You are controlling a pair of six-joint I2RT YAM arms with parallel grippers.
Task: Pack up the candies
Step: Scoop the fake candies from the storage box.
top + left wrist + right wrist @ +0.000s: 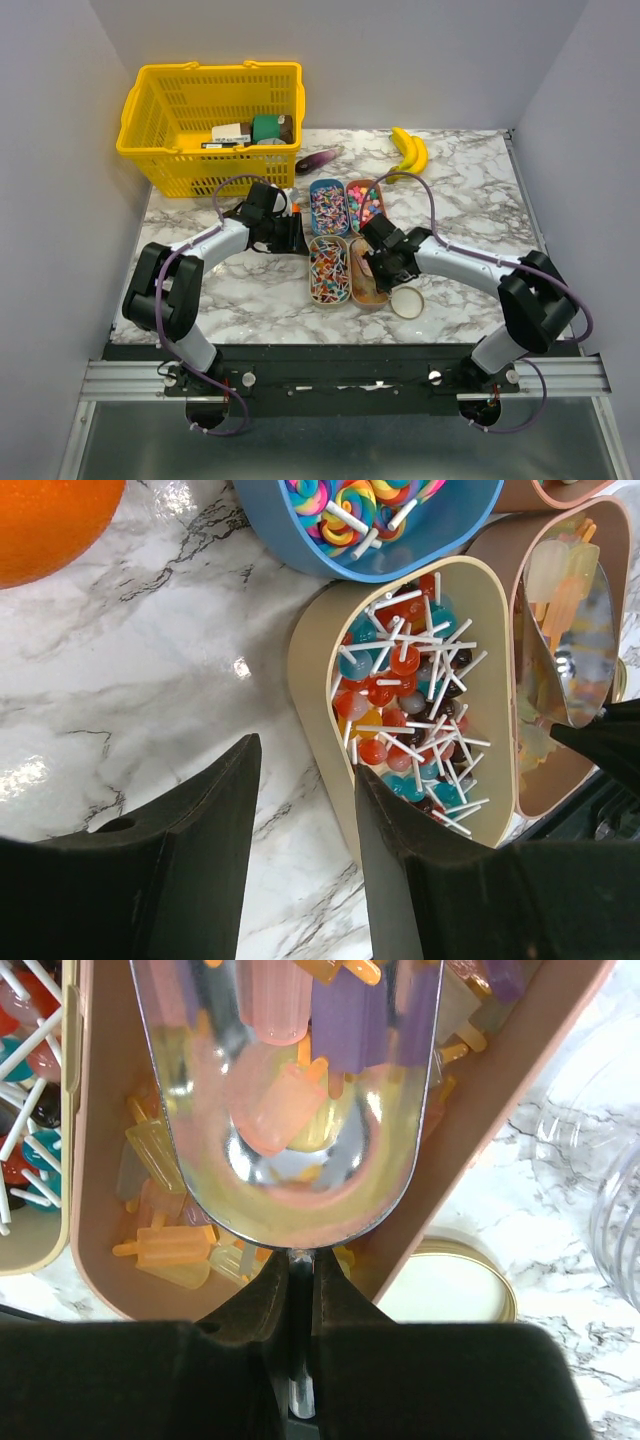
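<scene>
The candies lie in four trays mid-table: a blue one (329, 207), a pink one (365, 203), a beige one (329, 270) and a brown one (367, 280). White-stick lollipops (410, 700) fill the beige tray (315, 660). My left gripper (305, 760) is open, its jaws just left of that tray, both fingers over the marble, one close to the tray's left wall. My right gripper (303, 1265) is shut on the thin handle of a metal scoop (290, 1140). The scoop hangs over the brown tray (95, 1210) and carries pink, purple and orange popsicle-shaped candies.
A gold-rimmed lid (450, 1285) lies right of the brown tray, with clear glassware (605, 1190) beyond it. An orange (50, 520) sits by my left gripper. A yellow basket (210, 125) stands back left, with a purple item (320, 158) and bananas (410, 150) beside it.
</scene>
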